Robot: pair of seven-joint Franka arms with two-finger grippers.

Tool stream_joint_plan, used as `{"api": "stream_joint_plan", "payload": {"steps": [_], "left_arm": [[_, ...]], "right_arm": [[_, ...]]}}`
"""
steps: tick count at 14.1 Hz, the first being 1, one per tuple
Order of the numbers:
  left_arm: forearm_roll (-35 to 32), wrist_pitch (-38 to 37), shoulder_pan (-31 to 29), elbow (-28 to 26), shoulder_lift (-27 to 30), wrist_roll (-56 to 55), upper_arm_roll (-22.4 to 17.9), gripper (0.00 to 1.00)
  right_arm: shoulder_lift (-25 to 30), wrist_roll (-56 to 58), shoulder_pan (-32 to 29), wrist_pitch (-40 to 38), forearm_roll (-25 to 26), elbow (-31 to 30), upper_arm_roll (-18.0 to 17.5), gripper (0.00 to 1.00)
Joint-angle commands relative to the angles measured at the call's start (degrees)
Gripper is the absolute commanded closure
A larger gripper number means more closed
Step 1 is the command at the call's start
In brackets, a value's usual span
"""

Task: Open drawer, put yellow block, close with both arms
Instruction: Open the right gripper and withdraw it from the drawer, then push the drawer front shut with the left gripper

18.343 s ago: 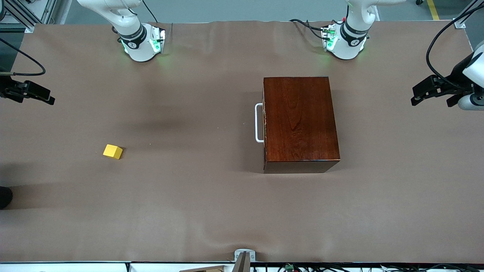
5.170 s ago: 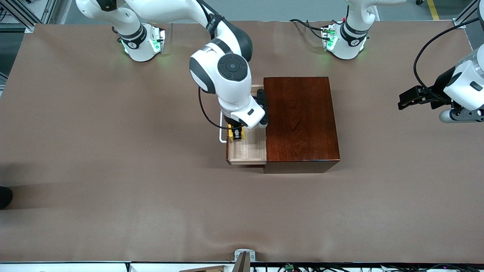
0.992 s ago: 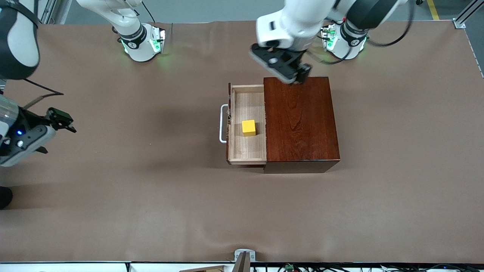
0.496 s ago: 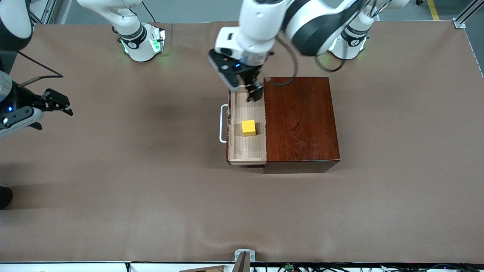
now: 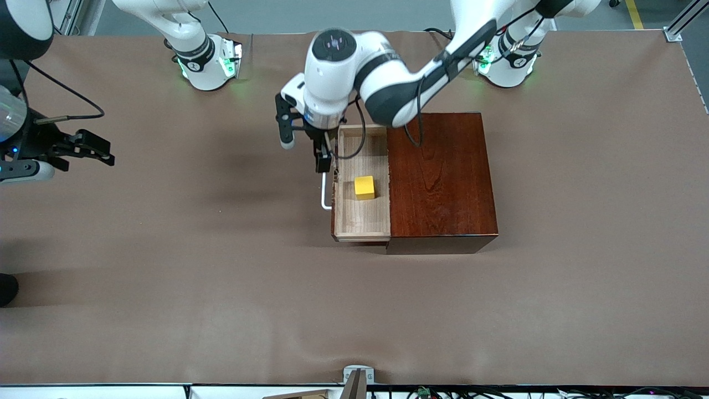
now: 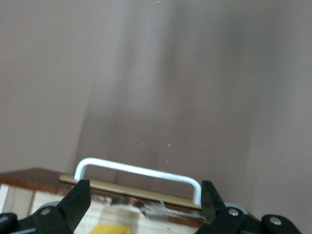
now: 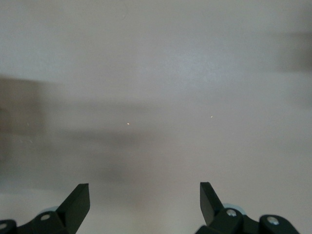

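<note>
The drawer [image 5: 363, 219] stands pulled out of the mahogany box [image 5: 440, 177], its white handle [image 5: 324, 194] facing the right arm's end of the table. The yellow block [image 5: 364, 187] lies on the drawer's pale floor. My left gripper [image 5: 325, 159] hangs open over the drawer's front edge, at the end of the handle farther from the front camera. In the left wrist view the handle [image 6: 139, 170] runs across between the open left gripper's [image 6: 145, 191] fingers, and a bit of the yellow block [image 6: 111, 229] shows. My right gripper [image 5: 102, 151] waits open at its end of the table, holding nothing [image 7: 144, 191].
The brown table cover [image 5: 221, 277] stretches wide around the box. Both arm bases [image 5: 207, 64] [image 5: 507, 61] stand along the edge farthest from the front camera. The left arm's forearm crosses above the box's far edge near the drawer.
The left arm has swung from its own end of the table to the drawer's front edge by the handle. The right gripper has shifted only slightly. The drawer has been pulled out and the block has gone from the table into it.
</note>
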State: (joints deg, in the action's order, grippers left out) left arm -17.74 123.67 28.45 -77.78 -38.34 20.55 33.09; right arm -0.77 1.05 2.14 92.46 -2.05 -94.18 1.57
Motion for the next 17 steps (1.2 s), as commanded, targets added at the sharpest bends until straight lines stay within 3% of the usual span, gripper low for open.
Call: {"api": "stream_joint_plan", "payload": {"steps": [1,5,17], "left_arm": [[-2.12,1.84,1.25,3.07,-3.32,6.05,-1.44,0.0],[-2.12,2.28,2.83,2.98,-5.43,12.92,-4.26,0.0],[-1.06,-5.18,1.78,2.54,-5.26,9.59,-4.52,0.0]], "right_arm": [[2.09,-3.33,-2.31,-0.35,-0.58,-1.35,-1.48,0.0],[1.91,-2.64,-3.37,-0.7,0.03,-0.04,-0.87,0.0],[0.86,-2.81,-4.69,-1.5,0.21,1.63,-0.78,0.0]]}}
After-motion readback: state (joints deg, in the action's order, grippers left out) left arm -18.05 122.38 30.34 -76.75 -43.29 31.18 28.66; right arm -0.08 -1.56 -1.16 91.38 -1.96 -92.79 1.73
